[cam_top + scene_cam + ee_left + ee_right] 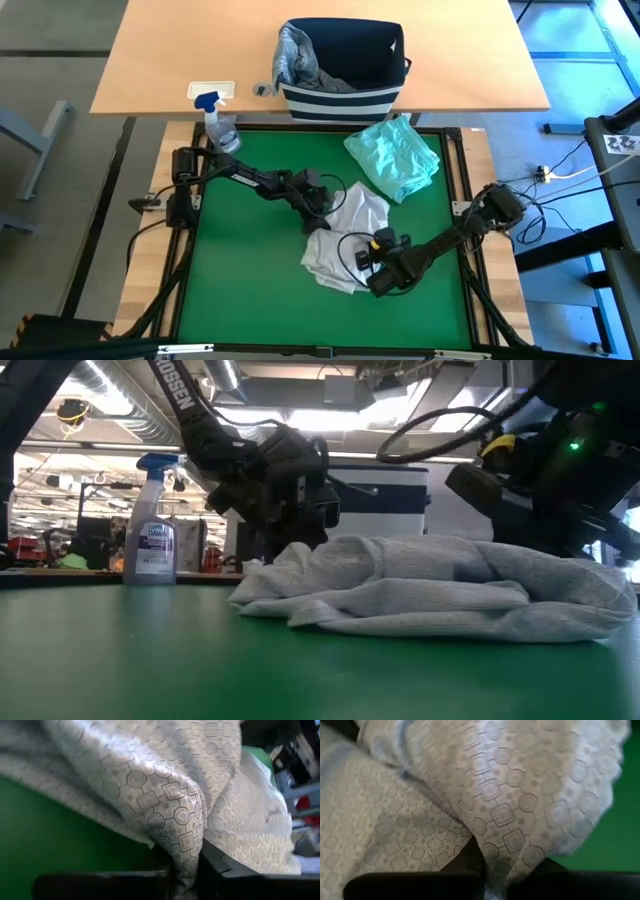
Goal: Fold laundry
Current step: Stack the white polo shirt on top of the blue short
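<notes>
Two garments are being kept clear: the mint-teal one at upper right, a grey shirt in the basket. The white t-shirt at centre is being pinched by the left gripper and the right gripper.

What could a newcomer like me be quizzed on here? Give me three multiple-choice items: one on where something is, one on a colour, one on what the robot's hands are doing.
1. Where does the spray bottle stand?
A. at the mat's far left corner
B. inside the basket
C. on the white garment

2. What colour is the garment lying on the mat just in front of the basket?
A. red
B. mint-teal
C. black

3. What are the left gripper and right gripper doing?
A. both hang open above the bare mat
B. each is shut on a fold of the white patterned garment
C. both hold the spray bottle

Answers:
1 A, the high view shows it upright at that corner.
2 B, it is pale green-blue from above.
3 B, each wrist view shows cloth pinched between the dark fingers.
</notes>
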